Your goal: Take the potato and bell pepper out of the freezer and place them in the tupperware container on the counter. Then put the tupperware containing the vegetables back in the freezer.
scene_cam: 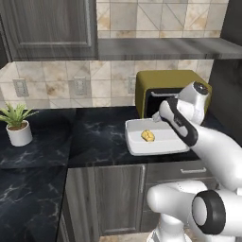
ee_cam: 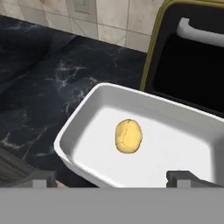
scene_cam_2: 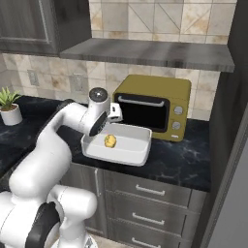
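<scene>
Potato [ee_cam: 128, 136]: yellow, rounded, lying on the floor of the tupperware container, clear of its walls.
Tupperware container [ee_cam: 83, 114]: white, shallow, rounded corners, raised rim; sits on the desk just in front of the oven.
Desk [ee_cam: 48, 78]: glossy black marble with white veins.
Oven [ee_cam: 154, 52]: olive frame, dark door, pale bar handle.
Gripper [ee_cam: 111, 179]: fingertips spread wide at the bottom edge, nothing between them.
Wall [ee_cam: 109, 17]: beige tiles with an outlet.

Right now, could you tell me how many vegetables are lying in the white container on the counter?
1: a yellow potato lies alone near the middle of the tupperware container, in front of the olive oven. No bell pepper lies in it.
</scene>
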